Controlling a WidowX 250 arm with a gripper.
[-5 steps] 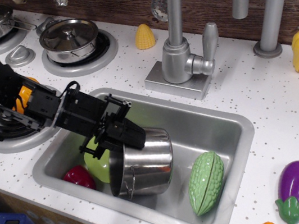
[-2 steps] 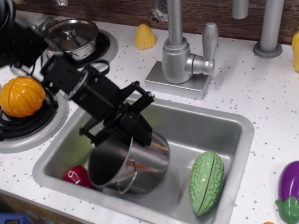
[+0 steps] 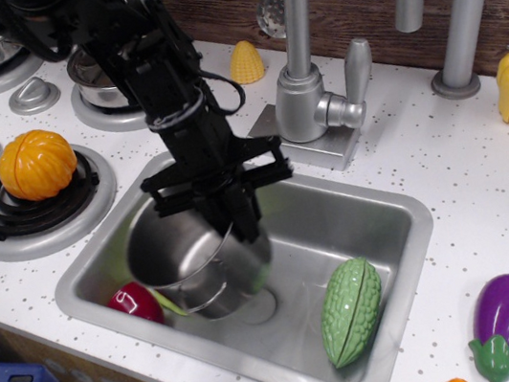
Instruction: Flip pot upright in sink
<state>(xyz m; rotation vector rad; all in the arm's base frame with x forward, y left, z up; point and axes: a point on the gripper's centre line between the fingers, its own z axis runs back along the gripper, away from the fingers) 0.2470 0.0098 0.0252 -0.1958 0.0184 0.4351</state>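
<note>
gripper: our gripper (image 3: 235, 215) comes down from above, and its jaws pinch the far-right part of the pot's rim, so we judge it clenched on the pot.
pot: the pot (image 3: 195, 258) sits inside the sink (image 3: 386, 211), in its left half, mouth up and tipped a little toward the sink's front-left corner; we can see into its bare steel inside.
progress: we judge the flip nearly done. The mouth faces up, but the pot leans and we cannot tell whether its base rests flat on the sink floor.
left to do: level the pot, set it down in the sink, let go and lift clear.
neighbours: a red toy (image 3: 136, 302) lies touching or just beside the pot at its front-left, a green edge (image 3: 174, 305) shows under the pot's left side, and a green gourd (image 3: 352, 309) lies apart to the pot's right.
change over the last second: then the pot lay on its side with the mouth toward the sink's front-left and our arm reached in low from the left; since then the arm has swung round above the pot and the mouth has turned upward, stage by stage.
</note>
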